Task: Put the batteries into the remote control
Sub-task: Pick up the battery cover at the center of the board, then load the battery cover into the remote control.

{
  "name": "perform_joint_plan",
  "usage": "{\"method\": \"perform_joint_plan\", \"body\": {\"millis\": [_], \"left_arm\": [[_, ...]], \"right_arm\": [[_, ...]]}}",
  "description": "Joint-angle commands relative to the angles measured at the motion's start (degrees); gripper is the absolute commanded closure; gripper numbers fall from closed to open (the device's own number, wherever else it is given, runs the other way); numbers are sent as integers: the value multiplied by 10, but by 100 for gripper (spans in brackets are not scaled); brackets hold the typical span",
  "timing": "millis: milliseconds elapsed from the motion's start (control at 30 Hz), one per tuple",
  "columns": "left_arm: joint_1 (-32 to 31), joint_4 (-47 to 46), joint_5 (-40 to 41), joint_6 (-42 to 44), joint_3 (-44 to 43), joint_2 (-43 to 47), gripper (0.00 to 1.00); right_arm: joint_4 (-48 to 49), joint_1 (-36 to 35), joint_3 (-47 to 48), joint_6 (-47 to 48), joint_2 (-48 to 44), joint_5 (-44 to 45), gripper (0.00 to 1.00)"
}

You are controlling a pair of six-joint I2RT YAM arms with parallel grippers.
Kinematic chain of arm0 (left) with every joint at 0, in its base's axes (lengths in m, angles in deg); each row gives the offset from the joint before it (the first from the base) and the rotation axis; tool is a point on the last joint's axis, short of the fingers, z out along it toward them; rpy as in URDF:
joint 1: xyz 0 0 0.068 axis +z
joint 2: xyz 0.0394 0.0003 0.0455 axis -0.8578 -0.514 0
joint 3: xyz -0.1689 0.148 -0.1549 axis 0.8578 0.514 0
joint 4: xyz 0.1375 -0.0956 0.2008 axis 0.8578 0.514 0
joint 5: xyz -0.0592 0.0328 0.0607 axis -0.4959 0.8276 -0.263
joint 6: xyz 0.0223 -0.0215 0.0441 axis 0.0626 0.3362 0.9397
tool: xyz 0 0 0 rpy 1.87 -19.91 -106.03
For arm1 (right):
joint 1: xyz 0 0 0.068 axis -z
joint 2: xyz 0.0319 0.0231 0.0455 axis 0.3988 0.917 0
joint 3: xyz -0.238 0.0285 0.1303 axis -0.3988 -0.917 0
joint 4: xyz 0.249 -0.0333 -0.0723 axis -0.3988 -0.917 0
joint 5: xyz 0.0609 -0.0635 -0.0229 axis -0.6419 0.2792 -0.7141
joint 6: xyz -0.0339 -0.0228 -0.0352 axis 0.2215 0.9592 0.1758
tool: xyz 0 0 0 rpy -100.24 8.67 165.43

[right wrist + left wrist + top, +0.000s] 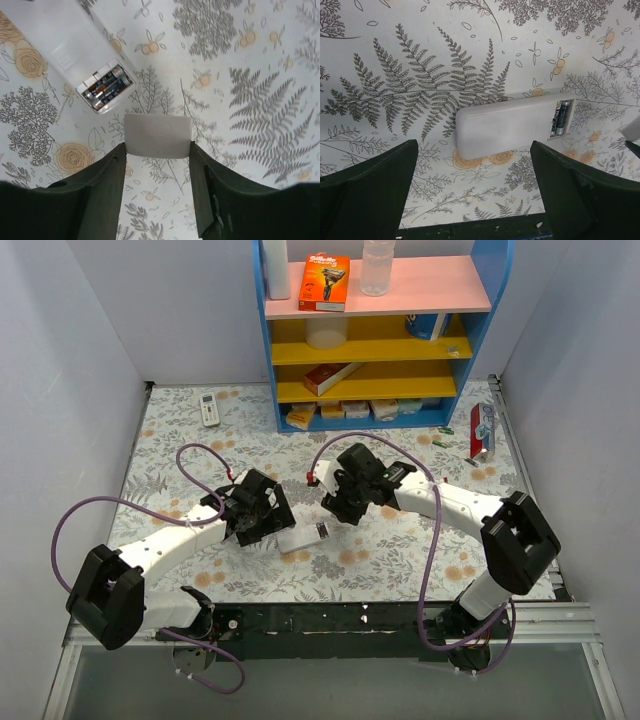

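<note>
Remote control (303, 538) flat on cloth, centre of top view; batteries (107, 87) seated in open bay at its right end. My left gripper (474, 160) wide open, empty. Right gripper (157, 150) pinches battery cover (158, 135) by side edges. I judge cover light, thin, slick; edge grip suits.

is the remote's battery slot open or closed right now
Open. The remote lies with its end slot uncovered, batteries showing inside, and the right tool holds the white cover apart from it.

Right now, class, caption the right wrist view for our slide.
Right gripper holds the battery cover beside the remote control, batteries seated inside.
</note>
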Motion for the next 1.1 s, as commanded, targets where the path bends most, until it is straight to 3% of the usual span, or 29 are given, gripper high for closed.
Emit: {"method": "perform_joint_plan", "body": {"millis": [0, 267, 1067], "left_arm": [[2, 17, -22, -46, -16, -3, 5], [2, 3, -52, -37, -16, -46, 10], [8, -2, -17, 14, -25, -111, 36]], "right_arm": [[-21, -3, 54, 114, 33, -96, 65], [16, -13, 41, 142, 59, -64, 65], [55, -70, 6, 180, 84, -22, 65]]}}
